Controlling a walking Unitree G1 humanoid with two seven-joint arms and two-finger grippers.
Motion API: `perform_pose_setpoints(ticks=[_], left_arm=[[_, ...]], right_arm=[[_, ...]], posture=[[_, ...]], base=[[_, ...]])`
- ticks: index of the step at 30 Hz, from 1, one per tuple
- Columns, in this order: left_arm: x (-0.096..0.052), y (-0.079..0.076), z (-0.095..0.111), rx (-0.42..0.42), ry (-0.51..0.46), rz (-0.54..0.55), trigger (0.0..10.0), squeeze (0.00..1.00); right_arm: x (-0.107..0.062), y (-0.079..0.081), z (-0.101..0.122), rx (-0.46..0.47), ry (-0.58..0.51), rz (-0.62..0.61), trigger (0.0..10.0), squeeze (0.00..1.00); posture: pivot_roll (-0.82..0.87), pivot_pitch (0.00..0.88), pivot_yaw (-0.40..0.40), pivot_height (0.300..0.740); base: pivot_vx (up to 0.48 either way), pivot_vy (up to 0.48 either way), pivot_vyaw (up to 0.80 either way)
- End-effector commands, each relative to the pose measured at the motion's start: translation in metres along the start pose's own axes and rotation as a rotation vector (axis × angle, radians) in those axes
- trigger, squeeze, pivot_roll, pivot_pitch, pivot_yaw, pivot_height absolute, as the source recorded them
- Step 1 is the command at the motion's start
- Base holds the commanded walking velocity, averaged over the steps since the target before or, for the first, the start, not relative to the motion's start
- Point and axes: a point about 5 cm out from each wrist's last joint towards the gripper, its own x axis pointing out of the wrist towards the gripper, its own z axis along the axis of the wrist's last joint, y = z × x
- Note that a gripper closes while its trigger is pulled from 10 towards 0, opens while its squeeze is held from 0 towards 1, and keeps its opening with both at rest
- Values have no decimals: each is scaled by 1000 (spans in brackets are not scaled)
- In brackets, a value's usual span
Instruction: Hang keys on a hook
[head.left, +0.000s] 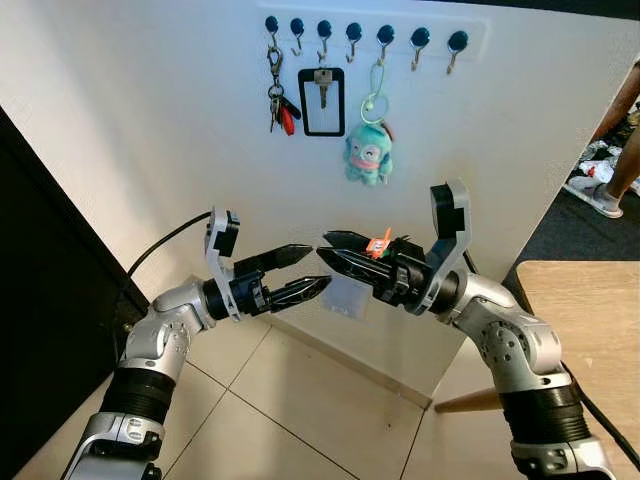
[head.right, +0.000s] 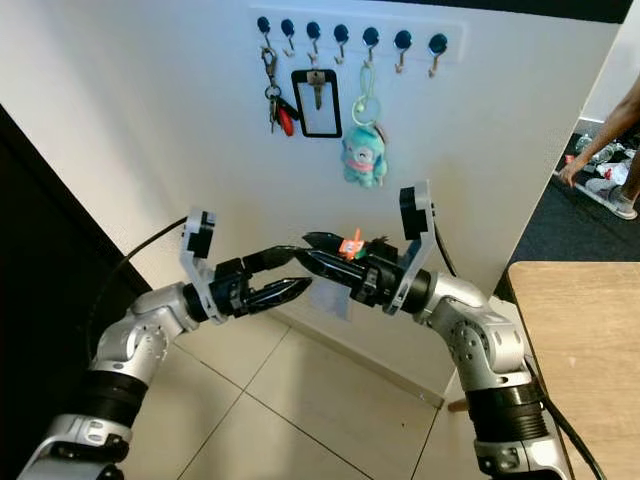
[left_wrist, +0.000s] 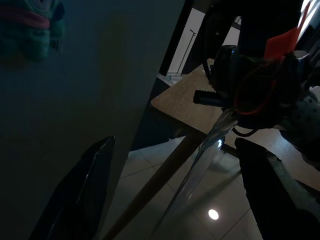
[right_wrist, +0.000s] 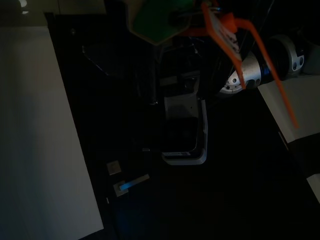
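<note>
Both grippers meet tip to tip below the hook rack: left gripper parted, empty; right gripper grips a clear sleeve; no legible writing.

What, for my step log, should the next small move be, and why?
Probably ease the open left gripper onto the clear plastic tag hanging from the shut right gripper: their tips nearly meet, and the free blue-knobbed hooks sit well above.

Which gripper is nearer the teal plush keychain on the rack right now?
Right. The right gripper sits just below the teal plush keychain, almost under it. The left gripper is lower and further to the robot's left, fingers open, pointing toward the right one.
</note>
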Motion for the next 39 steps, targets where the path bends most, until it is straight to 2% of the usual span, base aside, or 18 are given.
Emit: perform_pose_setpoints(ticks=[1, 2, 4, 5, 12, 19, 26, 27, 28, 39], left_arm=[[-4, -2, -3, -14, 1, -4, 10000, 518], [-3, -3, -3, -13, 2, -8, 10000, 420], [-3, -4, -4, -9, 7, -12, 10000, 384], [-2, -4, -5, -6, 12, -17, 10000, 12], [-3, -3, -8, -6, 44, -35, 10000, 0], [0, -3, -9, -2, 55, -48, 10000, 0], [4, -12, -10, -32, 69, -145, 10000, 0], [4, -15, -10, -40, 74, -175, 3176, 0], [4, -18, -10, -45, 77, -195, 0, 0], [7, -20, -9, -55, 71, -226, 0, 0]], right_arm=[[-1, 3, 1, -6, -6, 13, 0, 0], [-1, 4, 2, -5, -10, 23, 0, 0], [-1, 5, 3, -4, -12, 32, 0, 0], [-1, 6, 4, -4, -14, 46, 0, 0], [1, 16, 14, -1, -35, 123, 0, 0], [2, 18, 16, -1, -37, 148, 0, 0], [6, 19, 17, 1, -34, 163, 0, 0], [6, 19, 17, 2, -34, 165, 0, 0], [7, 19, 17, 3, -33, 166, 0, 0], [8, 18, 16, 0, -29, 161, 0, 0]], posture=[[-152, 45, 96, 740], [-152, 45, 96, 740], [-152, 45, 96, 740], [-152, 44, 95, 740], [-155, 43, 95, 740], [-157, 40, 92, 740], [-157, 33, 86, 740], [-157, 33, 86, 740], [-157, 33, 86, 740], [-159, 27, 83, 740]], base=[[0, 0, 0], [0, 0, 0], [0, 0, 0], [0, 0, 0], [0, 0, 0], [0, 0, 0], [0, 0, 0], [0, 0, 0], [0, 0, 0], [0, 0, 0]])
